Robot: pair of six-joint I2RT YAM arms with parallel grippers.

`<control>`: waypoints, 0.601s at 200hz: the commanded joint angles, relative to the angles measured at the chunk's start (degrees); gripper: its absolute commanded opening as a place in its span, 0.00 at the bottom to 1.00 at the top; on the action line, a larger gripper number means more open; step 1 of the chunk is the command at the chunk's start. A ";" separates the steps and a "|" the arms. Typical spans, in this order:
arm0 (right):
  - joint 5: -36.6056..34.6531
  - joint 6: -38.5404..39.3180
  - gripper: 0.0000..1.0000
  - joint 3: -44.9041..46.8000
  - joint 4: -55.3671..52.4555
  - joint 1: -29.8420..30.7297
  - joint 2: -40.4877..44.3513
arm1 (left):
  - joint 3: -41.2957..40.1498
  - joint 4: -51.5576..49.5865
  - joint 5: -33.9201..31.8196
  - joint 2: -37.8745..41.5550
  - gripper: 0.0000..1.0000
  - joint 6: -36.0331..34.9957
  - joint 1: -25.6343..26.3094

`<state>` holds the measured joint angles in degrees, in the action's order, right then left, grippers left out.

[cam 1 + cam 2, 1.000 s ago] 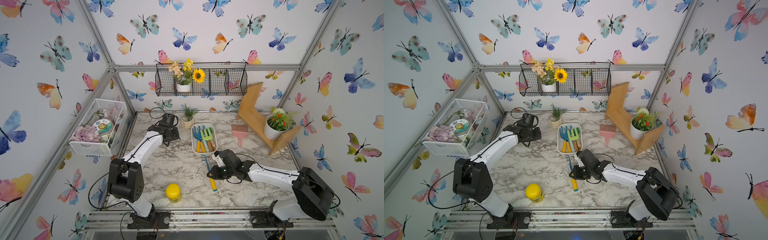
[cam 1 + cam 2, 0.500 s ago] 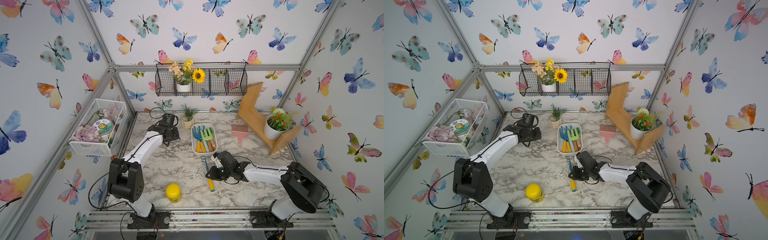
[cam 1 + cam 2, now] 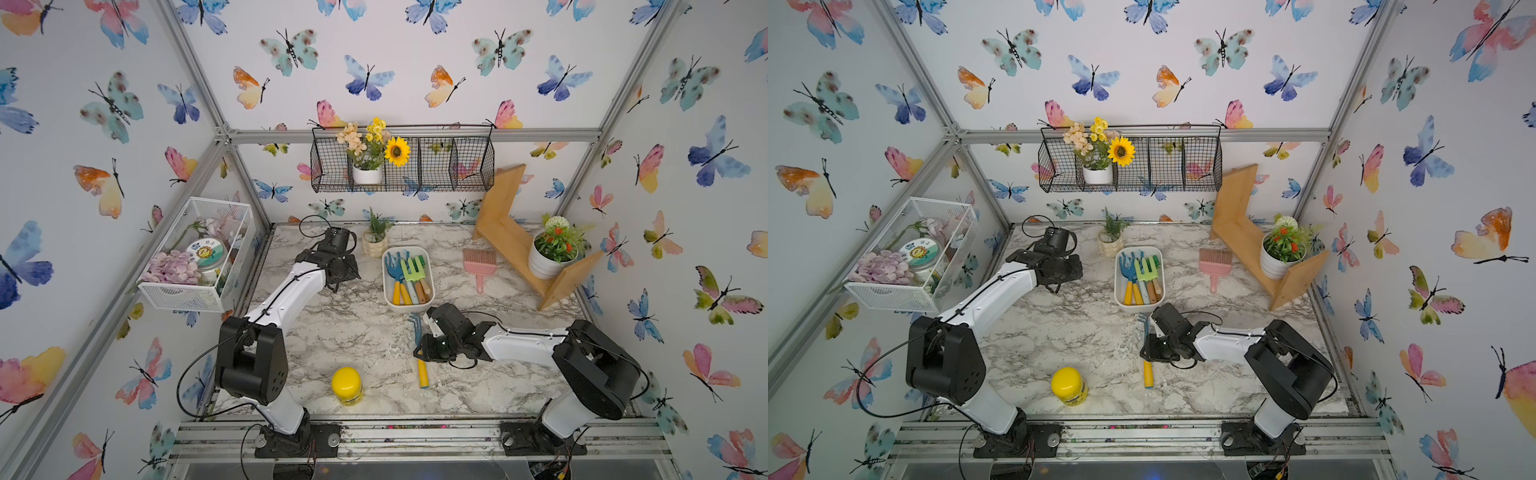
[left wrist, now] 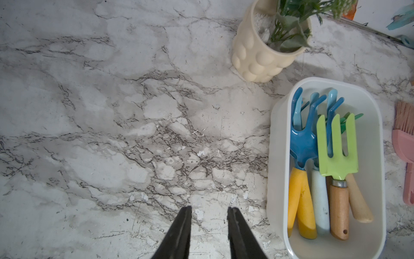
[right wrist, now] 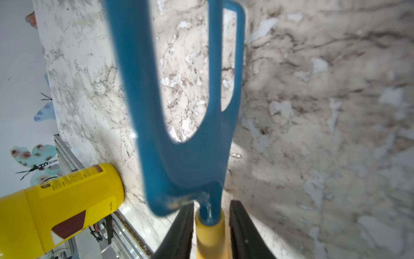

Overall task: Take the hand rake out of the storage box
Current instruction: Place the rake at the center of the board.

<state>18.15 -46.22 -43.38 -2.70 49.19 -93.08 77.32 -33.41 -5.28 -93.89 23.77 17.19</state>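
1. The hand rake (image 3: 422, 371), blue-headed with a yellow handle, sits just below centre in both top views. It is outside the storage box (image 3: 408, 308), just beneath the box's lower short wall. Its tines point up-frame toward the box and its handle runs down-frame. It is held in the right gripper, so the removal looks essentially done.
2. The right gripper (image 5: 211, 207) straddles the handle just behind the blue neck. The right wrist view shows the yellow handle between the black fingers, and the jaws are closed on it, holding it.
3. The left gripper (image 4: 209, 209) hovers left of the box, a little above centre in the top views. Its fingers are apart with only bare marble between them.
4. The box holds other tools (image 4: 322, 168): another blue rake, a pale blue one and a green fork, packed side by side.
5. The rake looks light and rigid. Its head should not flex, and its smooth round handle could slip or roll within a loose pinch.
6. The best hold is probably the handle near the neck, where the jaws are now. That spot is close to the balance point and clear of the tines.
7. The curved tines could snag a box rim or a neighbouring tool. A yellow jar (image 3: 347, 385) stands down-frame and left of the rake, apart from it.
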 commanded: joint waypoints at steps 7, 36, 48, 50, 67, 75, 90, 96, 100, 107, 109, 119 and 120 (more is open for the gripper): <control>-4.17 2.60 0.39 -3.25 -5.29 0.06 -1.06 | -0.59 0.10 0.88 0.24 0.33 0.14 -0.32; -6.50 3.74 0.44 -4.48 -7.72 0.11 0.32 | -0.92 0.10 0.45 0.63 0.33 0.09 -0.32; -7.31 4.06 0.45 -4.91 -8.44 0.03 0.70 | -1.02 0.18 0.42 0.67 0.33 0.13 -0.33; -7.40 4.21 0.45 -4.95 -8.52 0.03 0.77 | -1.03 0.19 0.44 0.71 0.33 0.14 -0.32; -8.15 5.09 0.46 -6.02 -10.03 0.03 0.16 | -1.21 0.27 0.70 0.72 0.33 0.29 -0.34; -8.79 5.63 0.46 -6.71 -11.09 0.03 -0.36 | -1.25 0.27 0.87 0.81 0.33 0.31 -0.33; -10.65 6.46 0.46 -8.37 -13.12 0.03 -1.26 | -1.42 0.20 0.88 1.07 0.33 0.33 -0.32; -11.17 6.58 0.46 -9.05 -13.67 0.03 -1.44 | -1.55 0.19 0.80 1.24 0.33 0.29 -0.35; -11.79 6.53 0.46 -9.47 -14.11 0.03 -1.49 | -1.62 0.19 0.70 1.33 0.33 0.23 -0.33; -11.84 6.28 0.46 -10.15 -14.25 0.11 -1.40 | -1.72 0.14 0.62 1.49 0.33 0.18 -0.34; -11.78 6.13 0.47 -10.33 -14.19 0.16 -1.40 | -1.73 0.11 0.58 1.55 0.33 0.10 -0.34; -11.81 5.26 0.47 -10.79 -14.03 0.48 -1.10 | -1.82 0.10 0.45 1.77 0.33 -0.03 -0.32; -11.86 5.13 0.47 -10.82 -14.01 0.52 -1.08 | -1.82 0.10 0.44 1.77 0.33 -0.03 -0.32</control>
<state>9.61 -41.19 -51.96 -13.74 49.19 -93.76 76.31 -33.23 -5.28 -93.84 23.81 17.19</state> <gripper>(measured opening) 0.467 0.329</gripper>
